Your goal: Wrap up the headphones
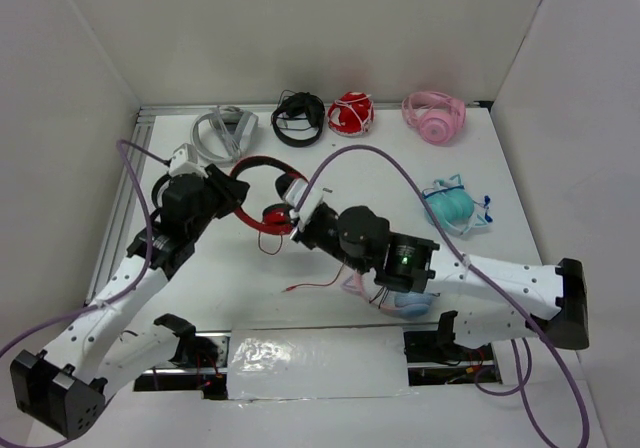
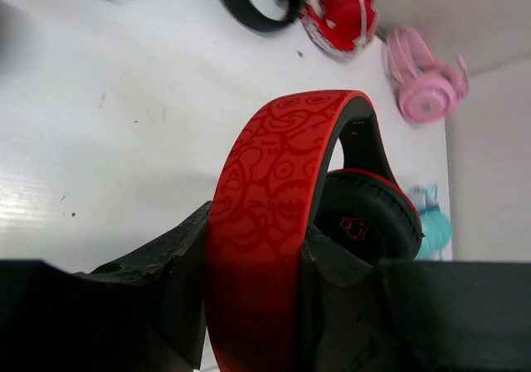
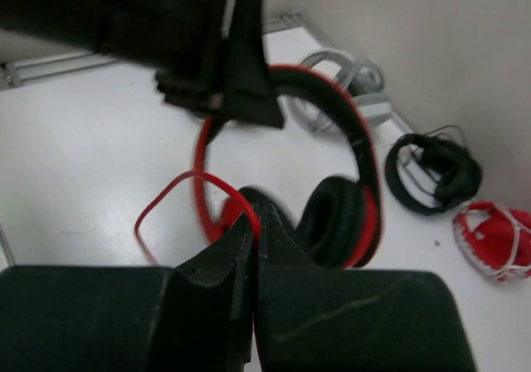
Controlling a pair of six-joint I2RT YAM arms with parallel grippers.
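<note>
Left hand (image 1: pixel 232 190) clamps the band of the headphones (image 2: pixel 274 189), left of the desk's (image 1: pixel 250 268) middle. Right hand (image 3: pixel 253 231) is pressed together, pinching their red cable (image 3: pixel 166 202). Winding looks barely begun; next the right should loop the cable round the band, kept taut.

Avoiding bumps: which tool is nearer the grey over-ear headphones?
Left. The left tool sits just in front of the grey over-ear headphones; the right tool is farther, to their right.
</note>
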